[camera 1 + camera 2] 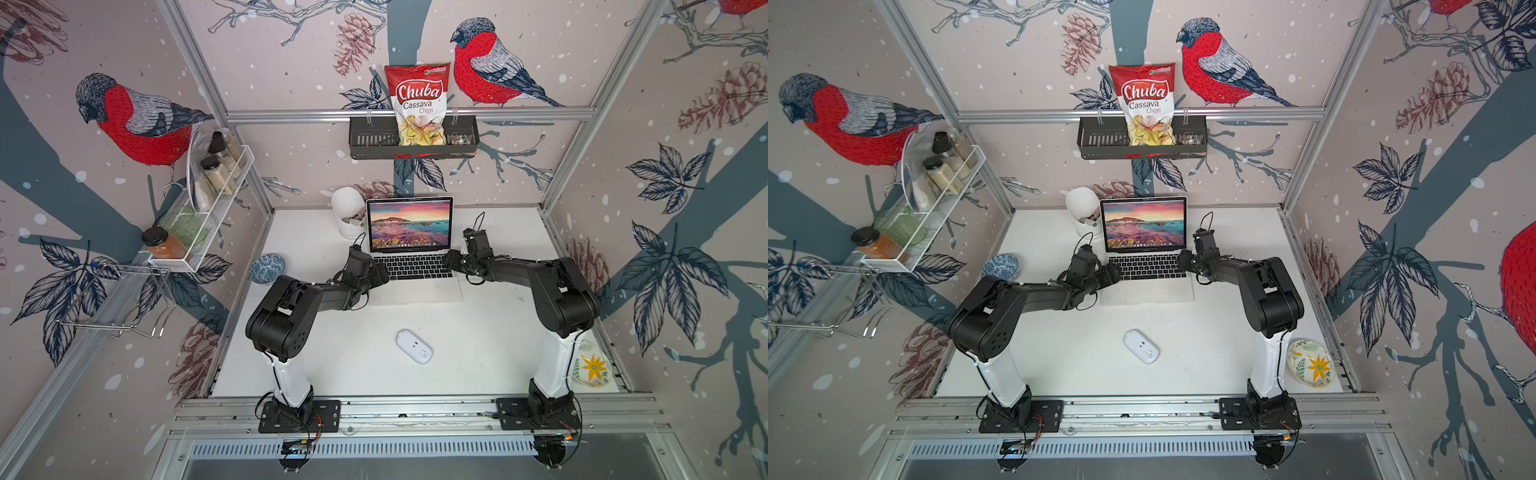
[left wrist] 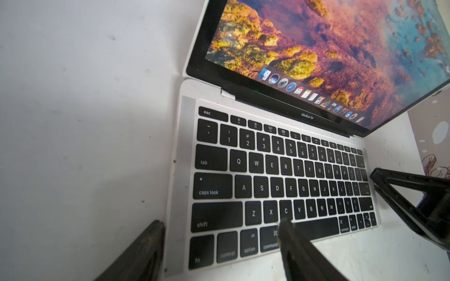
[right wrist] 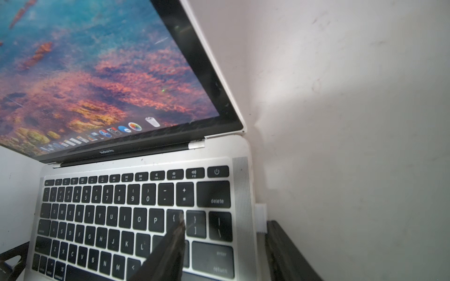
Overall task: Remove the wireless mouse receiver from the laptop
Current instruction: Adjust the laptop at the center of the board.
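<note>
The white worktop [image 1: 478, 332] carries a slim silver laptop [image 1: 415, 286] at the middle of its back edge, lid up, keys matte black ("MacBook Pro" reads under the screen). The left gripper [image 2: 220, 221] straddles its left edge, black fingers wide apart, holding nothing. The right gripper [image 3: 226, 222] straddles the right edge, fingers also apart. A smooth oval mouse [image 1: 414, 346] lies white side up toward the front edge. The receiver [image 3: 261, 217], a small ribbed white stub, juts from the laptop's right side, just beside the outer finger.

Bright, even light; wrist views blurred nearby.
</note>
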